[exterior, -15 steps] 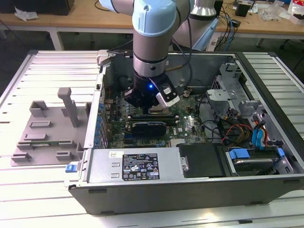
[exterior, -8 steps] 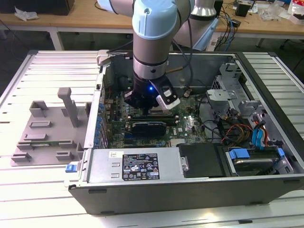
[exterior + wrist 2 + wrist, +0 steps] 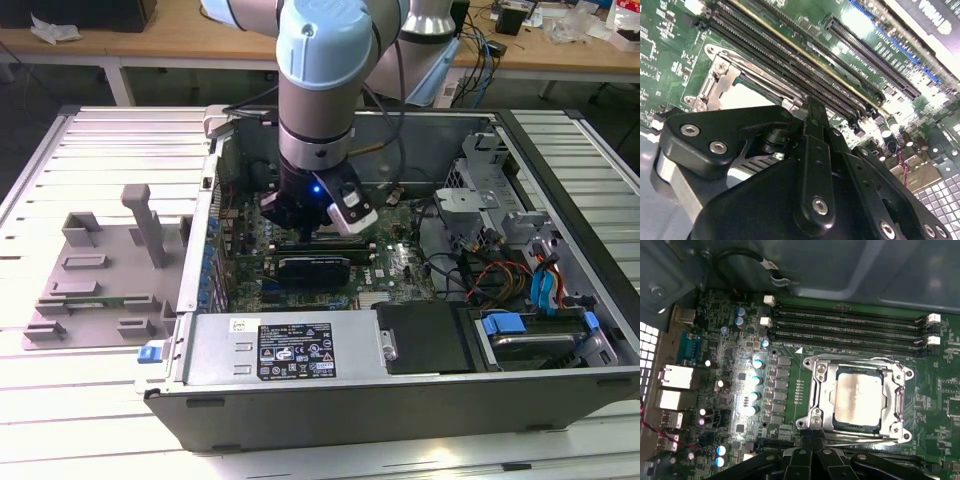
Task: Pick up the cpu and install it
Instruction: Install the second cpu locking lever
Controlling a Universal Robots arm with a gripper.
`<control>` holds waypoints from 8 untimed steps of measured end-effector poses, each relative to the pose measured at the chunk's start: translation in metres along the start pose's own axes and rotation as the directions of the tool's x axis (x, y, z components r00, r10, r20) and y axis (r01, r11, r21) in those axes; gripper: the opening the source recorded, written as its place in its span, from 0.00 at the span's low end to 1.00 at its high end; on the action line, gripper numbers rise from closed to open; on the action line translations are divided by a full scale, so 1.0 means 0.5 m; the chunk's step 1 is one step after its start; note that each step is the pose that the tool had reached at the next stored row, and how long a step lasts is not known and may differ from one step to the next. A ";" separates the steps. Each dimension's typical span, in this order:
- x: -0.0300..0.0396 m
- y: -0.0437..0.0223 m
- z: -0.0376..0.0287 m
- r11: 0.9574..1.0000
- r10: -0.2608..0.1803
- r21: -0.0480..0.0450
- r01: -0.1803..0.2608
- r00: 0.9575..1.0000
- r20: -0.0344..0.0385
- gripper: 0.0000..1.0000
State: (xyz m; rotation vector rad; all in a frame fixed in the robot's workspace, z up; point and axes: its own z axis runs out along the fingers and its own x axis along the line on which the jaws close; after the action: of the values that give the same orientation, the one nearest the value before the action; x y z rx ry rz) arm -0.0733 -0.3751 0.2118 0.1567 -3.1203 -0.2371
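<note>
In the first wrist view the cpu (image 3: 858,399) sits in its socket frame (image 3: 856,396) at centre right, while the gripper (image 3: 812,436) hovers just beside it, jaws clenched, grasping nothing.

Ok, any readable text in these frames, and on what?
None legible.
Black-and-white label on grey metal power supply: too small.
White lettering on black expansion card: cut off.
Green motherboard print: too small.
Silvery square cpu top: nothing readable.

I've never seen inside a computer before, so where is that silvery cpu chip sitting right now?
The cpu lies inside the metal socket frame on the green motherboard, beside the long black memory slots in the first wrist view, with the gripper hovering near the frame's edge.
</note>
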 end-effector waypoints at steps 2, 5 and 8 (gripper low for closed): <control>0.008 -0.001 0.007 1.000 0.000 -0.009 0.000 1.000 0.001 0.11; 0.014 -0.001 0.011 1.000 -0.001 -0.025 0.001 1.000 0.003 0.11; 0.016 -0.001 0.016 0.999 -0.001 -0.042 0.001 1.000 0.006 0.11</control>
State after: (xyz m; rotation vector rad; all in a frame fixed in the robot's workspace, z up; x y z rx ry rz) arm -0.0813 -0.3752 0.2039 0.1573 -3.1181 -0.3039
